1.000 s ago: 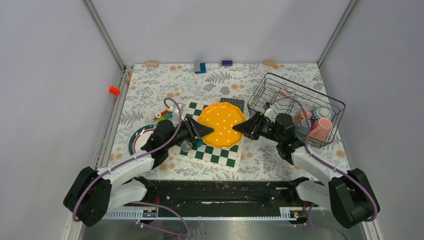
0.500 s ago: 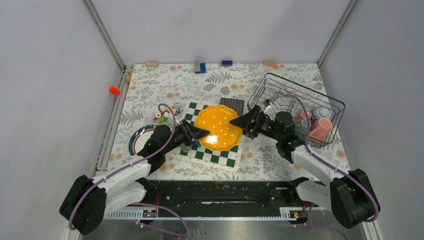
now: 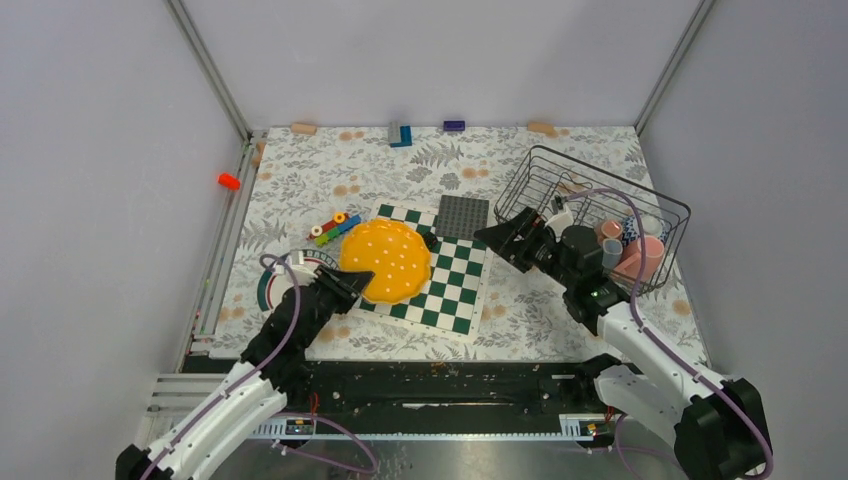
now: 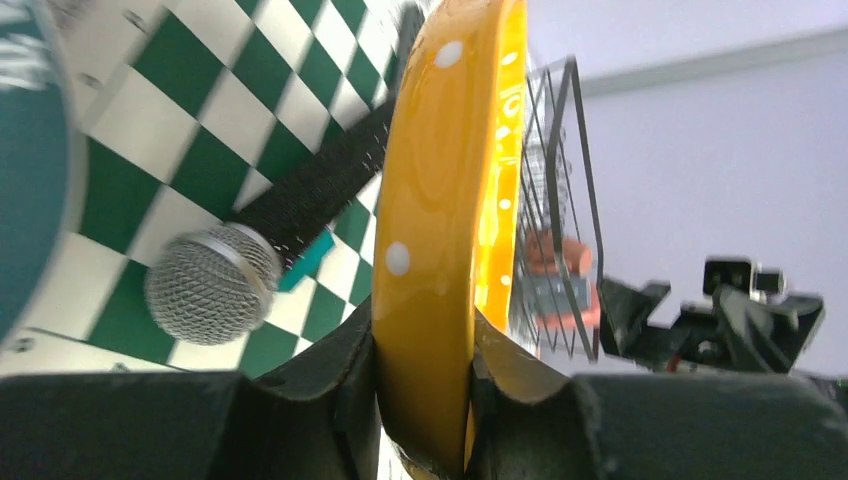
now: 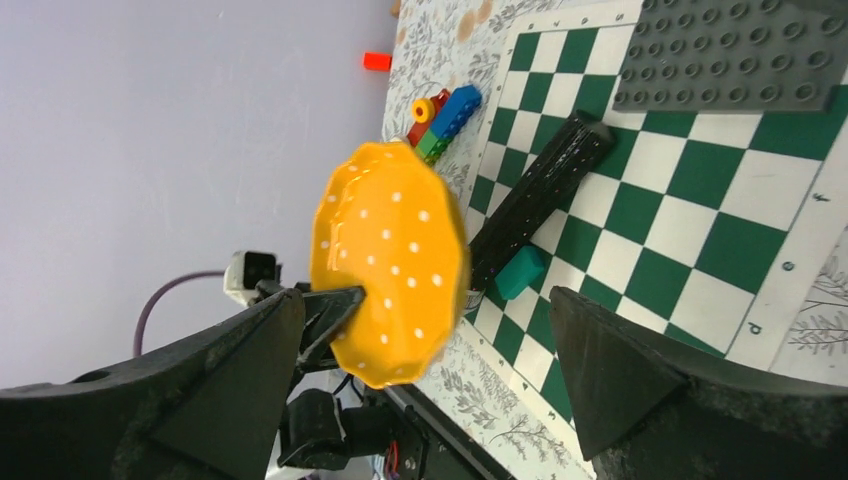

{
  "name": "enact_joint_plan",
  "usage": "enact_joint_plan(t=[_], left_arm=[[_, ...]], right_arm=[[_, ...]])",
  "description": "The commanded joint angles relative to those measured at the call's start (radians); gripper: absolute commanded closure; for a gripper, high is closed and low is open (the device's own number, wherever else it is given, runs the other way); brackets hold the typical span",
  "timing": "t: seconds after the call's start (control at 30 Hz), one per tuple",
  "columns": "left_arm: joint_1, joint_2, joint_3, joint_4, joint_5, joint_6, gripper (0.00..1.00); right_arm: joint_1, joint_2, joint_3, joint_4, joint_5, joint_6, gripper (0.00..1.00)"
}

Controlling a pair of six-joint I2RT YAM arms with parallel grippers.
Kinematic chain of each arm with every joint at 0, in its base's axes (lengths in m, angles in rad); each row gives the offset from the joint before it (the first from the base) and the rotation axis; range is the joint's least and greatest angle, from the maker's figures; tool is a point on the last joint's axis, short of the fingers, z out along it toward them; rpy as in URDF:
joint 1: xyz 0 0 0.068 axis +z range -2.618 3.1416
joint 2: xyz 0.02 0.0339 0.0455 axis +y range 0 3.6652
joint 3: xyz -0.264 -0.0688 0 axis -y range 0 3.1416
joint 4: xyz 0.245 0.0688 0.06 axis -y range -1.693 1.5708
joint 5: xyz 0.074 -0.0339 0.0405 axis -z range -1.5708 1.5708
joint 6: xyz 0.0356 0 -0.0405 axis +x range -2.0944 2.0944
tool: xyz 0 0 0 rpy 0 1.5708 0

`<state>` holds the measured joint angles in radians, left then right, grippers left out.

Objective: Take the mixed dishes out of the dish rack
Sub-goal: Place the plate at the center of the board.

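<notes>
top view of a floral-covered table with two robot arms. the black wire dish rack (image 3: 612, 190) sits at the far right and holds several pink and grey mugs (image 3: 643, 255) bunched at its right end. the green-and-white chessboard (image 3: 447, 285) lies in the middle of the table. the round yellow-orange plate (image 3: 386, 260), out of the rack, is held tilted above the board's left edge. a second ago it hung over the middle of the board with a gripper on each side of it; now only the left gripper (image 3: 347, 284) has it, and the left wrist view shows its two fingers clamped on the plate's near rim. the plate has travelled left and toward the robot with that arm. the right gripper (image 3: 505, 232) has let go and drawn back toward the rack, its jaws spread wide with nothing between them. so the handover looks complete: the left arm seems set to put the plate down on the left, near the small patterned dish (image 3: 268, 284) already on the table, while the right arm is free to fetch a mug. a black microphone (image 4: 213, 283) and a teal block (image 5: 520, 271) lie on the board under the plate, so it may need setting down away from them.
</notes>
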<state>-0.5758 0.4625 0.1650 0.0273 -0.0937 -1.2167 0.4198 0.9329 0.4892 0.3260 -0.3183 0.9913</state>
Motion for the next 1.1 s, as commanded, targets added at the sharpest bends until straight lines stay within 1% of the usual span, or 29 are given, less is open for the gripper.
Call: enact_joint_plan(t=[0.0,0.13,0.23,0.3,0.43,0.53,0.77,0.97,1.07], left_arm=[[0.007,-0.217,0.044,-0.130,-0.272,-0.077,1.00],[0.008,-0.377,0.088,-0.389,-0.435,-0.122,1.00],[0.008,-0.454,0.104,-0.545,-0.531,-0.180,1.00],[0.008,-0.515,0.119,-0.624,-0.583,-0.204,1.00],[0.008,-0.563,0.156,-0.727,-0.657,-0.221,1.00],[0.009,-0.578,0.175,-0.790,-0.704,-0.251,1.00],[0.008,-0.600,0.196,-0.882,-0.784,-0.307,1.00],[0.008,-0.617,0.193,-0.890,-0.785,-0.319,1.00],[0.008,-0.623,0.196,-0.850,-0.773,-0.274,1.00]], right_arm=[[0.002,-0.035,0.034,-0.042,0.094,-0.056,0.00],[0.002,-0.031,0.039,-0.053,0.099,-0.068,0.00],[0.001,-0.021,0.042,-0.048,0.093,-0.070,0.00],[0.002,-0.015,0.045,-0.045,0.086,-0.072,0.00],[0.002,-0.004,0.049,-0.042,0.080,-0.077,0.00],[0.002,0.002,0.052,-0.044,0.079,-0.083,0.01],[0.002,0.022,0.057,-0.039,0.069,-0.091,0.00],[0.002,0.040,0.064,-0.036,0.063,-0.095,0.02],[0.002,0.050,0.066,-0.030,0.057,-0.095,0.02]])
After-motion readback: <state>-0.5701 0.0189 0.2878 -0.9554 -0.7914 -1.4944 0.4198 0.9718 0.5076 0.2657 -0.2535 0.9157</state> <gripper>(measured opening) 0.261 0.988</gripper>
